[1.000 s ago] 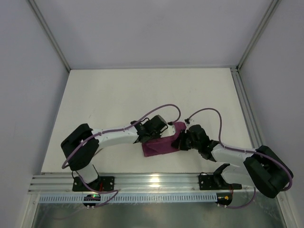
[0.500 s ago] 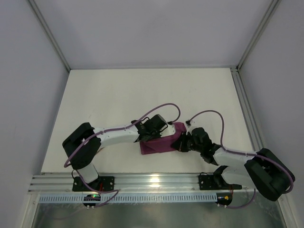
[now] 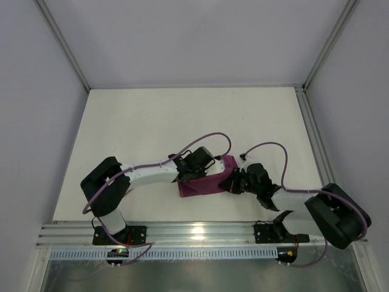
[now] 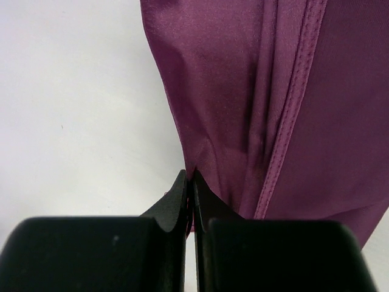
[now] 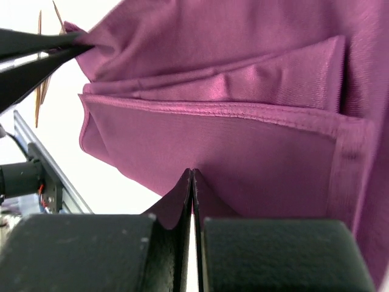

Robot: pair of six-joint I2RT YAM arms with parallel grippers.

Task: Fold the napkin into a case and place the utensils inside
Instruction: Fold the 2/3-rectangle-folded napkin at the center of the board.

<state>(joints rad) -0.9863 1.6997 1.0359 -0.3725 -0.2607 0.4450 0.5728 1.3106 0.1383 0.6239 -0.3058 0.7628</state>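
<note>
- One napkin [image 3: 203, 184] lies near the front of the table [image 3: 152, 121], in the middle.
- The left gripper [image 4: 191, 177] is pinched shut on one edge of the cloth; the right gripper [image 5: 192, 176] is shut on nothing, its tips against the cloth.
- The cloth is folded into a long thin shape, so the folding looks well on its way; the utensils [image 5: 39, 79] are not inside yet.
- The right wrist view shows thin copper bits past the cloth's corner; the top view shows a bit of them by the left arm; the left wrist view shows a stitched hem [image 4: 292, 103] up close.
</note>
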